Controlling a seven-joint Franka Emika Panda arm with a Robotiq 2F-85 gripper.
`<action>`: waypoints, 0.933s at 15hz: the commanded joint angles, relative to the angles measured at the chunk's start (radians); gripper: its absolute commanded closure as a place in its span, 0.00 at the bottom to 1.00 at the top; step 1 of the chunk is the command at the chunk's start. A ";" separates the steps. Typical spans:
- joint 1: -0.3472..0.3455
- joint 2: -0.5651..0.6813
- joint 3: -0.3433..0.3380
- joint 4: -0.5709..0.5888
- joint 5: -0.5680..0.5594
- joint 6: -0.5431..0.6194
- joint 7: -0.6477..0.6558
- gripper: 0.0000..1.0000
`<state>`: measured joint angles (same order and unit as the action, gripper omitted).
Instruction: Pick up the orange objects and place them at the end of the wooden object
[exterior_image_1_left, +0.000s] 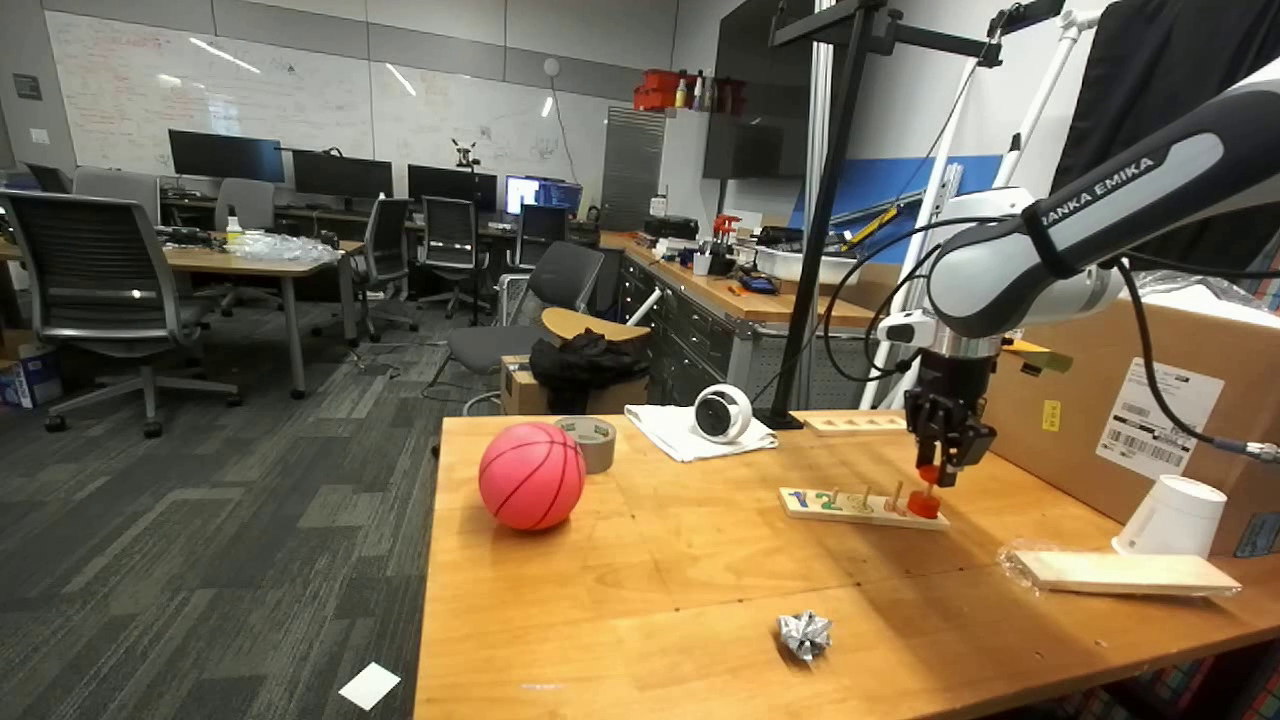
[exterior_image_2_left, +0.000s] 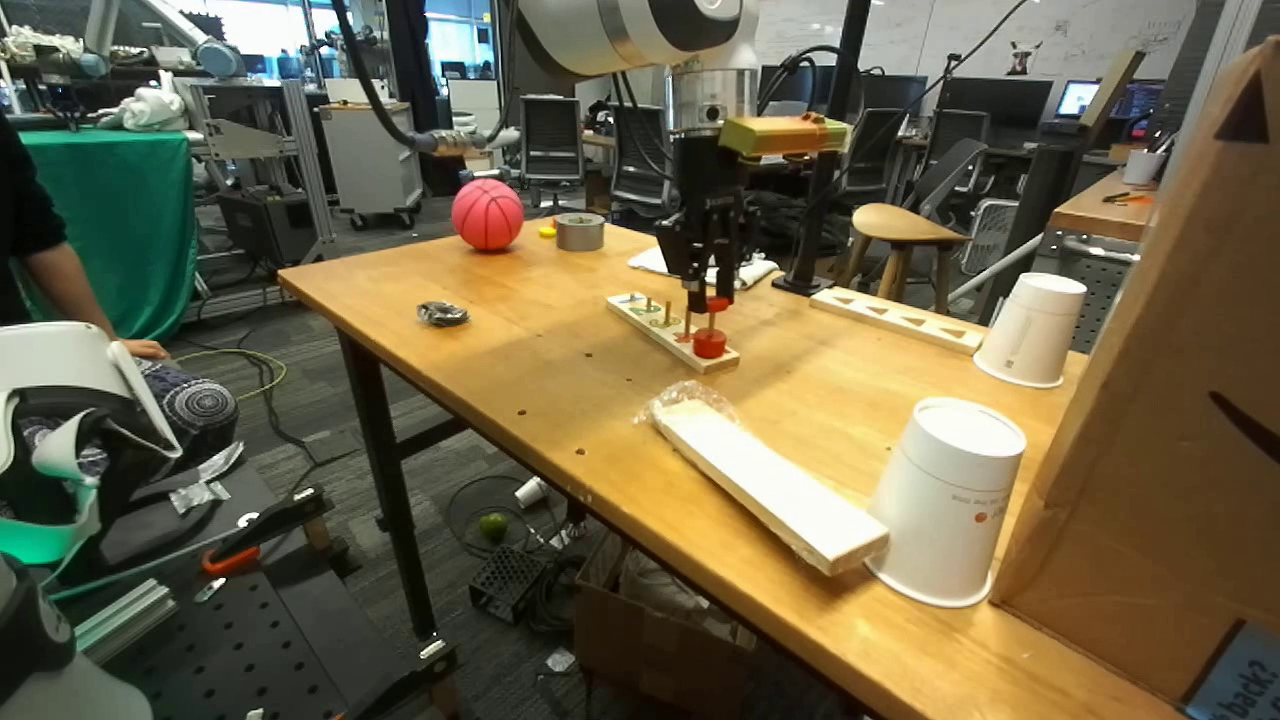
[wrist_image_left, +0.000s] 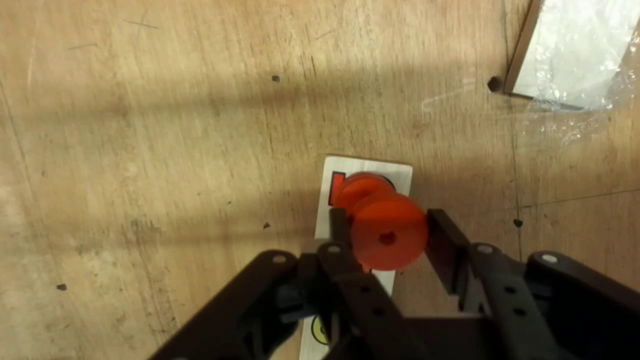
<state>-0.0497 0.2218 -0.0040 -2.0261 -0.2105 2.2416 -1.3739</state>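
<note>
The wooden object is a thin pale board (exterior_image_1_left: 845, 507) with painted numbers and upright pegs; it shows in both exterior views (exterior_image_2_left: 650, 325) and the wrist view (wrist_image_left: 320, 230). Orange-red rings (exterior_image_1_left: 924, 505) are stacked low on the peg at the board's end; they also show in the wrist view (wrist_image_left: 362, 187). My gripper (wrist_image_left: 389, 227) points down and is shut on another orange ring (wrist_image_left: 395, 245) with a centre hole. This ring (exterior_image_2_left: 717, 304) is apart from the stack, at about the height of the peg's top. Whether the peg enters its hole is hidden.
A wrapped wooden block (exterior_image_2_left: 770, 480) lies near white cups (exterior_image_2_left: 950, 500) and a big cardboard box (exterior_image_1_left: 1120, 400). A pinkish-red ball (exterior_image_1_left: 532, 476), tape roll (exterior_image_1_left: 590, 443), crumpled foil (exterior_image_1_left: 805, 635), white cloth with a round device (exterior_image_1_left: 722, 413) and a black post (exterior_image_1_left: 825, 220) stand around.
</note>
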 joint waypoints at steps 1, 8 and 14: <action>-0.007 -0.019 0.013 -0.024 0.029 0.007 -0.008 0.83; -0.007 -0.015 0.011 -0.021 0.022 -0.001 -0.002 0.83; -0.009 -0.019 -0.003 -0.022 -0.006 -0.011 0.010 0.83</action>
<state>-0.0498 0.2217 -0.0034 -2.0277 -0.2047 2.2402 -1.3734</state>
